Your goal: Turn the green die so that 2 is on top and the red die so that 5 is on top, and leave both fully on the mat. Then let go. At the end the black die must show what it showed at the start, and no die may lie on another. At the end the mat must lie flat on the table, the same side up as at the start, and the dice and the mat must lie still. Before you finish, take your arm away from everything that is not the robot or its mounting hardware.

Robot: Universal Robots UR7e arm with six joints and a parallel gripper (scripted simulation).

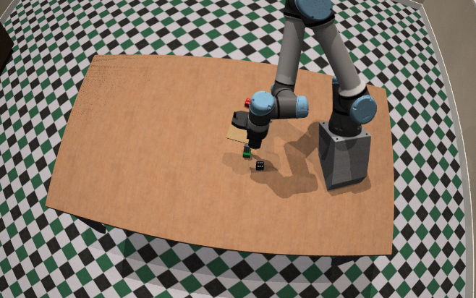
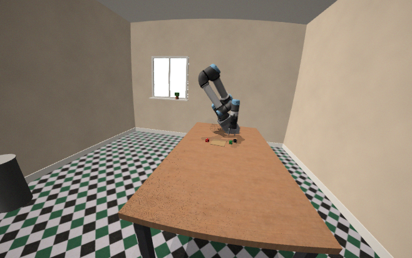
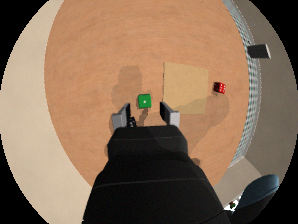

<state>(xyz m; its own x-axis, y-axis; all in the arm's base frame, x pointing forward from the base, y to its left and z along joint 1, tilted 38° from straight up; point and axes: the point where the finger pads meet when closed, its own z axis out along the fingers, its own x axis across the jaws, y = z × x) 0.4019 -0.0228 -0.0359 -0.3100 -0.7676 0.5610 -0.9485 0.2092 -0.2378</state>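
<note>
The green die (image 1: 247, 154) lies on the bare table just off the near edge of the tan mat (image 1: 238, 133). It also shows in the wrist view (image 3: 144, 100) and in the exterior view (image 2: 230, 142). My gripper (image 3: 145, 108) is open and empty, hovering right above the green die, with the fingers either side of it in the wrist view. The red die (image 1: 248, 102) lies on the table beyond the mat's far edge; it also shows in the wrist view (image 3: 218, 87). The black die (image 1: 260, 165) lies on the table near the green one. The mat (image 3: 188, 87) lies flat.
The robot's grey base pedestal (image 1: 343, 155) stands on the table to the right of the dice. A black bin stands on the floor far to the left.
</note>
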